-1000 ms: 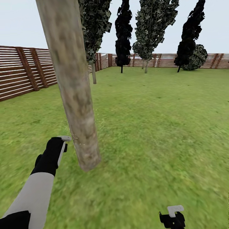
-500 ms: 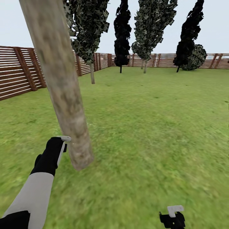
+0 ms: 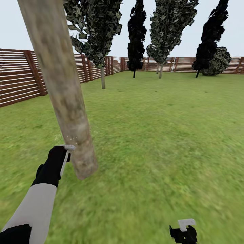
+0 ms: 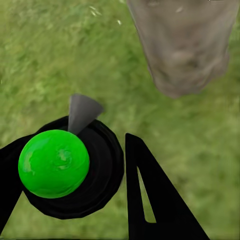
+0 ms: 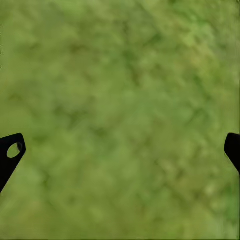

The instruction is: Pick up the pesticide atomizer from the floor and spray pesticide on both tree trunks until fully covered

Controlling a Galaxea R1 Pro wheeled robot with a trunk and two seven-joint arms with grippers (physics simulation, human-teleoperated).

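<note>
Head view: left claw (image 3: 66, 156) up beside the tree trunk (image 3: 64, 88), atomizer in its grip.
Left wrist view shows the claw clamped on the pesticide atomizer (image 4: 65, 167), green ball on top, grey nozzle aimed toward the trunk's base, fine white specks on the bark near it. Right claw (image 5: 120, 150) hangs spread wide over lawn (image 3: 162, 135), well apart from the trunk. Slatted fence (image 3: 20, 78) stands behind the trunk.

Green-capped atomizer (image 4: 55, 162) just beside pale, mottled, white-specked tree trunk (image 3: 64, 91)
</note>
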